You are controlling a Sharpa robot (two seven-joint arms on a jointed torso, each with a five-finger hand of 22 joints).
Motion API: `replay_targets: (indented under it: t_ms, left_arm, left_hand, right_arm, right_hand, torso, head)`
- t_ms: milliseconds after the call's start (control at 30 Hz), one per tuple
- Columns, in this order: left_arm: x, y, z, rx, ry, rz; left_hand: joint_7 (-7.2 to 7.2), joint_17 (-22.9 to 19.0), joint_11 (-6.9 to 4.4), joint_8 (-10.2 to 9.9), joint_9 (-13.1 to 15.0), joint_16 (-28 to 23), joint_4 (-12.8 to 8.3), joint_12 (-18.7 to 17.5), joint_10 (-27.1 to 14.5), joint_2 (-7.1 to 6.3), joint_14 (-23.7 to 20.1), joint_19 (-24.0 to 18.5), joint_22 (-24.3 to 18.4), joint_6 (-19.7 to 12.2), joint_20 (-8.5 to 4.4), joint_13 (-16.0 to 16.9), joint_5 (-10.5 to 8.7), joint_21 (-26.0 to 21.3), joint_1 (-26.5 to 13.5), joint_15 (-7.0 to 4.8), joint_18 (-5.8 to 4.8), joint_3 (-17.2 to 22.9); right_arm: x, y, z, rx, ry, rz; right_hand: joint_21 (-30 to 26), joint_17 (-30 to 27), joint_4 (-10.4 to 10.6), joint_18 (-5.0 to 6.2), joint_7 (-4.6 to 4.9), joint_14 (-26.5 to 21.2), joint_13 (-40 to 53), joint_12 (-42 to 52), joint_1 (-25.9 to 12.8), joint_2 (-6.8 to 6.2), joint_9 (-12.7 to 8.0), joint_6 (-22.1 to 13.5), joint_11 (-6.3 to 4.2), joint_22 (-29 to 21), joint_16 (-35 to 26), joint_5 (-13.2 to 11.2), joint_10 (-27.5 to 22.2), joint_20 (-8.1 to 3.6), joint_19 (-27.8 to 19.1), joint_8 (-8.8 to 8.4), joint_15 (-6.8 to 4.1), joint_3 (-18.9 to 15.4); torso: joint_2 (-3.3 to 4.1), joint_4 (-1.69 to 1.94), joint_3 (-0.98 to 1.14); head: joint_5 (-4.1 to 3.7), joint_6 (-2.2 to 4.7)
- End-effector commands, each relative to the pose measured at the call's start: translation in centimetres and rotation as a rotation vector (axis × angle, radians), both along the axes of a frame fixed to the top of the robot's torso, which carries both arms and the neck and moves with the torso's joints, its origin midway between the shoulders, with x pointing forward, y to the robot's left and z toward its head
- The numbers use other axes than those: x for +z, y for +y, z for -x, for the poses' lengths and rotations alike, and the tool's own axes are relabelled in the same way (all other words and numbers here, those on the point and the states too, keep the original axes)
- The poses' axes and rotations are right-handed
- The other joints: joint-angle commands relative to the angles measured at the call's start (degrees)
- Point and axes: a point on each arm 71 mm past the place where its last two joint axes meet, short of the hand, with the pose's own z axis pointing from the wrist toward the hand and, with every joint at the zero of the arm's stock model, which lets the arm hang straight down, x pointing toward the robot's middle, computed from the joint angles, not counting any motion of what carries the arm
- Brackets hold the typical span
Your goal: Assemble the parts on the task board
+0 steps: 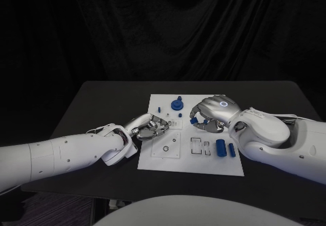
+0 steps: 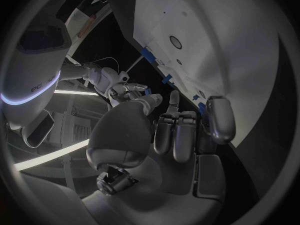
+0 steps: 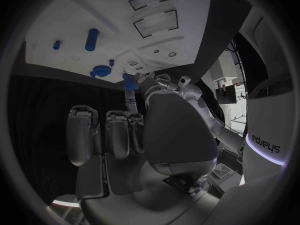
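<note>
The white task board (image 1: 204,162) lies in the middle of the black table. My right hand (image 1: 214,113) hovers over its upper middle and pinches a small blue peg (image 3: 129,83), and another blue part stands on the board under the fingers (image 1: 195,121). My left hand (image 1: 150,126) sits at the board's left edge with its fingers (image 2: 175,132) curled in and nothing visible in them. A blue round part (image 1: 177,104) stands near the board's far edge. A large blue cylinder (image 1: 221,147) and a thinner one (image 1: 232,149) lie on the right side.
Outlined rectangular slots (image 1: 196,146) and a ring-marked hole (image 1: 166,149) are on the board between my hands. Bare black table (image 1: 95,103) surrounds the board on all sides.
</note>
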Motion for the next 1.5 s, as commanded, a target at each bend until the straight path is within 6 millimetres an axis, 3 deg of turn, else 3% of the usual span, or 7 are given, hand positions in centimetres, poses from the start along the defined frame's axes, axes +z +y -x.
replay_targets:
  t_ms: [33, 133, 300, 567, 967, 1200, 1500]
  left_arm:
    - [0.2, -0.3, 0.1, -0.014, 0.002, 0.050]
    - [0.2, -0.2, 0.1, -0.014, 0.003, 0.052]
    - [0.2, -0.2, 0.2, -0.013, 0.001, 0.053]
    - [0.3, 0.0, 0.2, -0.012, -0.003, 0.054]
    - [0.2, -0.1, 0.1, -0.015, -0.007, 0.055]
    - [0.2, -0.1, 0.0, -0.016, -0.005, 0.053]
    - [0.1, -0.1, -0.1, -0.016, 0.000, 0.050]
  left_hand:
    - [0.04, 15.1, 0.31, 0.1, -0.4, 0.1, 0.0, 0.1, 6.0, 0.17, 5.9, 0.1, 1.5, 0.3, 0.49, 15.0, 0.37, -0.1, 0.7, 0.39, -0.06, 0.3]
    - [0.02, 15.1, 0.31, 0.1, -0.7, 0.1, 0.1, 0.1, 6.0, 0.19, 5.9, 0.1, 1.6, 0.6, 0.50, 15.0, 0.51, -0.1, 0.7, 0.39, -0.07, 0.2]
    - [-0.07, 15.1, 0.25, 0.2, -1.3, 0.1, 0.1, 0.1, 6.0, 0.16, 5.9, 0.1, 1.6, 1.1, 0.49, 15.0, 0.94, 0.0, 1.0, 0.36, -0.07, 0.1]
    - [-0.14, 15.1, 0.20, 0.3, -1.7, 0.1, 0.2, 0.1, 6.0, 0.13, 5.9, 0.1, 1.7, 1.4, 0.47, 15.0, 1.28, -0.1, 1.2, 0.32, -0.07, 0.1]
    - [-0.22, 15.1, 0.13, 0.3, -2.2, 0.1, 0.1, 0.1, 6.0, 0.10, 5.9, 0.1, 1.7, 1.8, 0.43, 15.0, 1.79, -0.1, 1.6, 0.27, -0.06, 0.1]
    - [-0.23, 15.1, 0.11, 0.3, -2.4, 0.1, 0.1, 0.1, 6.0, 0.12, 5.9, 0.2, 1.8, 1.9, 0.41, 15.0, 1.97, -0.1, 1.7, 0.25, -0.07, 0.1]
    - [-0.25, 15.1, 0.09, 0.3, -2.5, 0.1, 0.1, 0.1, 6.0, 0.12, 5.9, 0.2, 1.8, 1.9, 0.40, 15.0, 2.06, -0.1, 1.8, 0.24, -0.07, 0.1]
  right_arm:
    - [-0.6, 0.9, -0.7, 0.009, 0.011, 0.058]
    - [-1.4, 2.1, -1.6, 0.004, 0.035, 0.078]
    - [-3.0, 3.3, -2.7, -0.014, 0.077, 0.117]
    - [-5.1, 4.7, -4.1, -0.039, 0.131, 0.157]
    - [-6.3, 5.2, -5.2, -0.058, 0.164, 0.163]
    - [-6.4, 5.0, -5.4, -0.051, 0.163, 0.157]
    - [-6.3, 4.9, -5.4, -0.037, 0.151, 0.133]
  right_hand:
    - [0.2, 10.8, 0.1, -0.67, -0.40, 5.2, 15.1, 0.2, -0.5, 0.06, 1.5, 0.7, 0.42, 13.0, -0.2, -0.4, 5.9, 0.31, 3.5, -0.11, 0.42, -0.3]
    - [0.2, 10.9, 0.3, -0.68, -0.33, 5.2, 15.1, 0.2, -0.7, 0.15, 1.5, 0.6, 0.46, 13.0, -0.2, -0.5, 5.9, 0.38, 3.5, -0.28, 0.47, -0.4]
    - [0.1, 10.8, 0.6, -0.64, -0.14, 5.2, 15.1, 0.2, -1.2, 0.19, 1.6, 0.3, 0.71, 13.0, -0.3, -0.5, 5.9, 0.51, 3.4, -0.61, 0.64, -0.5]
    - [0.1, 10.7, 0.8, -0.64, 0.12, 5.2, 15.1, 0.2, -1.5, 0.23, 1.6, -0.2, 0.94, 13.0, -0.3, -0.5, 5.9, 0.68, 3.4, -1.08, 0.84, -0.6]
    - [0.0, 10.7, 1.0, -0.62, 0.90, 5.2, 15.1, 0.2, -2.1, 0.21, 1.5, -2.0, 1.64, 12.9, -0.3, -0.6, 5.9, 1.21, 3.4, -2.56, 1.43, -0.7]
    - [-0.6, 11.0, 1.7, -0.45, 1.91, 5.2, 15.1, 0.2, -3.3, -0.04, 0.8, -6.9, 1.96, 12.7, -0.1, -3.0, 5.9, 1.79, 3.1, -5.83, 1.82, -1.2]
    - [-1.1, 10.7, 2.3, -0.33, 1.79, 5.2, 15.1, 0.2, -3.8, -0.38, -0.1, -11.5, 1.45, 12.6, -0.2, -7.8, 5.9, 1.51, 2.9, -8.47, 1.43, -2.2]
  torso:
    - [0.12, 0.16, -0.02]
    - [0.14, 0.09, -0.02]
    - [0.12, 0.35, -0.06]
    - [0.07, 0.24, -0.03]
    - [-0.01, 0.09, -0.02]
    - [0.01, 0.16, 0.01]
    - [0.00, 0.06, 0.00]
  head:
    - [-0.23, -0.01]
    - [-0.17, -0.01]
    - [-0.17, -0.01]
    - [-0.02, -0.01]
    - [0.01, -0.01]
    - [-0.08, -0.01]
    - [-0.02, -0.01]
